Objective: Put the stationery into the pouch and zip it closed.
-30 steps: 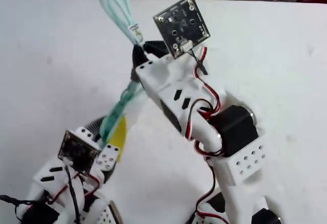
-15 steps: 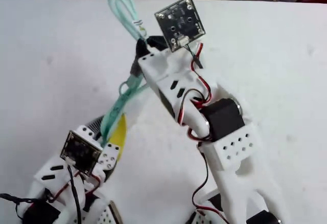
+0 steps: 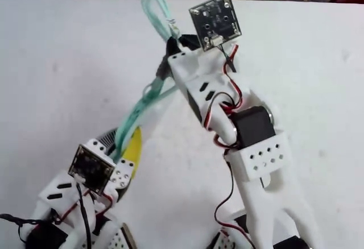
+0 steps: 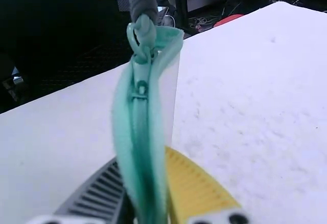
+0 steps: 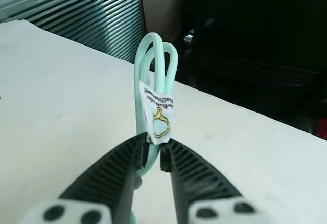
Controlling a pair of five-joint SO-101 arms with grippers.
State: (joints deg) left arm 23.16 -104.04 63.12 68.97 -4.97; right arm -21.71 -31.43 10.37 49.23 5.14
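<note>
While I hold the rig here, the mint pouch (image 3: pixel 136 118) hangs stretched between the two arms above the white desk (image 3: pixel 68 61). Its long axis runs from near-left up to far-right. The left hand (image 3: pixel 119 146) sits at the near-left end. Its grey and yellow fingers are pressed together on the pouch's edge, which the left wrist view shows running straight away from that hand (image 4: pixel 145 173). The right hand (image 3: pixel 172 49) is at the far end, and its black fingers (image 5: pixel 115 175) pinch the pale green strap loop (image 5: pixel 156 65) just below its white tag (image 5: pixel 158 116). The rest of the loop (image 3: pixel 158 7) sticks out beyond them toward the far edge of the desk.

What matters for my next move is the zip slider (image 4: pixel 140 88). It lies on the pouch's top edge close to the far end, much nearer the right hand than the left, with the strap leading on from it. I judge the zip is nearly run home, so any further pull should go along that same diagonal, away from the left hand, which acts as the anchor. Whether the stationery is already inside I cannot tell.
</note>
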